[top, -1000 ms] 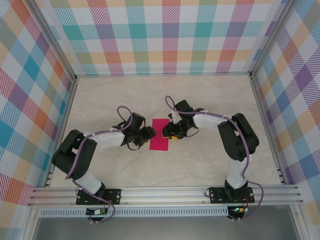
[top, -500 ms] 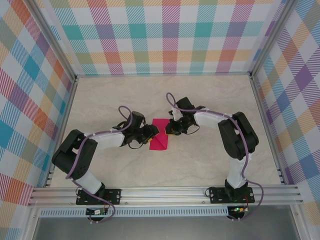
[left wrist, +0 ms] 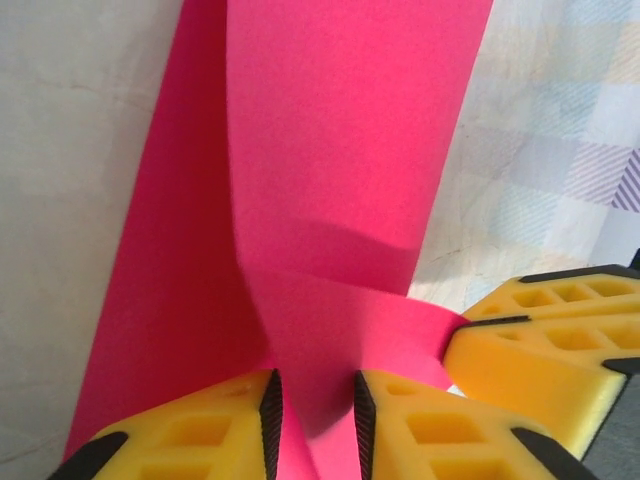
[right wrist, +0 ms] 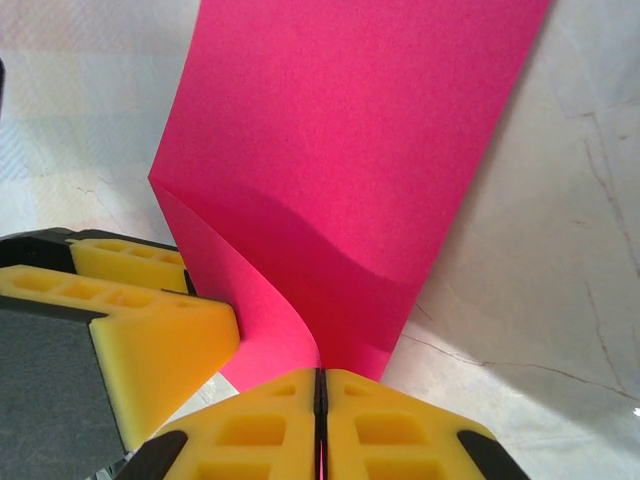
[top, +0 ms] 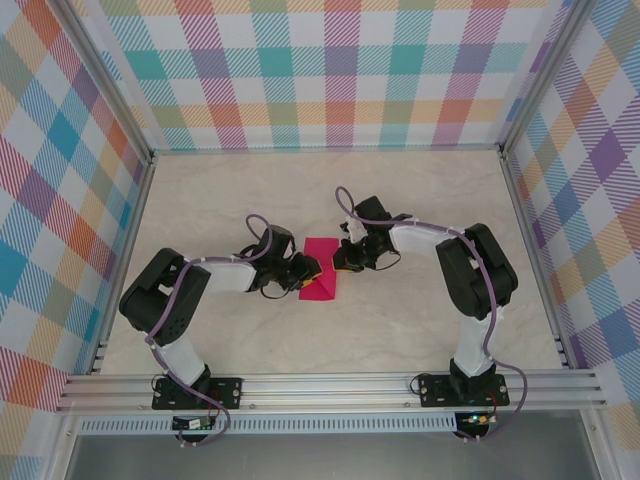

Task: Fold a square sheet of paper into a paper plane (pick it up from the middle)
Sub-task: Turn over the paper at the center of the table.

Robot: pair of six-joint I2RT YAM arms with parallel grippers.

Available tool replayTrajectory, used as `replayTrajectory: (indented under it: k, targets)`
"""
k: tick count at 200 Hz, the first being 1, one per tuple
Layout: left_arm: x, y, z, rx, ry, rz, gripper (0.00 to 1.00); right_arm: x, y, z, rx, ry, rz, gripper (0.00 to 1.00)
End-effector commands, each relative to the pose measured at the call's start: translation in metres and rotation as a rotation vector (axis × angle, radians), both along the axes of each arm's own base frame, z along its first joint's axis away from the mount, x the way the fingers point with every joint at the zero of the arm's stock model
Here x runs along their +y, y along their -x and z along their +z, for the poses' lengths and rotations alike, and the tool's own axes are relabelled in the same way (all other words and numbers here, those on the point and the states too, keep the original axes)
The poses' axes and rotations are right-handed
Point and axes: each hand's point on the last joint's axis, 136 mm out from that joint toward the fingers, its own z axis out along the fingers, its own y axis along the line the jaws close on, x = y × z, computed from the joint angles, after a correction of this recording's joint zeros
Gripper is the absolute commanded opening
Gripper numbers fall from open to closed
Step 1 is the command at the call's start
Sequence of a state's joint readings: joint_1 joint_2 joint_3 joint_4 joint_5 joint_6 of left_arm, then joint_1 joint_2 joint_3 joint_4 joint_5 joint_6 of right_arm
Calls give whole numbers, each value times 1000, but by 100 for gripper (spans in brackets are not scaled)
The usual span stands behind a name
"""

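Observation:
The square sheet of paper (top: 320, 270) is magenta-pink and lies mid-table, buckled upward between my two grippers. My left gripper (top: 305, 268) is at its left edge. In the left wrist view its jaws (left wrist: 313, 425) stand a narrow gap apart, open, with a raised ridge of the sheet (left wrist: 330, 150) between the pads. My right gripper (top: 341, 262) is at the sheet's right edge. In the right wrist view its yellow fingers (right wrist: 318, 400) are shut together, with the curled edge of the sheet (right wrist: 370, 130) running into their seam. No paper plane shape is visible.
The two grippers face each other a few centimetres apart: the right one's yellow fingers (left wrist: 560, 340) appear in the left wrist view, the left one's (right wrist: 130, 320) in the right wrist view. Beige marbled tabletop (top: 400, 330) surrounds the sheet, with checked walls (top: 330, 70) around it.
The right jaws have closed on the sheet's edge. The left jaws have narrowed around a fold. The flat sheet has buckled up between them, and the left arm's elbow has moved inward.

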State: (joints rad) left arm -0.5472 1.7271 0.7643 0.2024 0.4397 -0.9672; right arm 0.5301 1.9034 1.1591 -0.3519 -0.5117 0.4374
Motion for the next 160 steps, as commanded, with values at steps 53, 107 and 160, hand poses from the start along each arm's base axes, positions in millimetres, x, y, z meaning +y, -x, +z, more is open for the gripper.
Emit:
replayTrajectory:
  k: [53,107,160]
  targets:
    - [-14,-23,23,-144,38,-55,7,-26,-14,17,-35,55,-112,35]
    - [6,-19,42,-169,-167,-131,3,-80,-33,64,-243,223,-281,81]
    - [54,-18,91,-206,-614,-226,4,-113,-39,94,-318,283,-419,98]
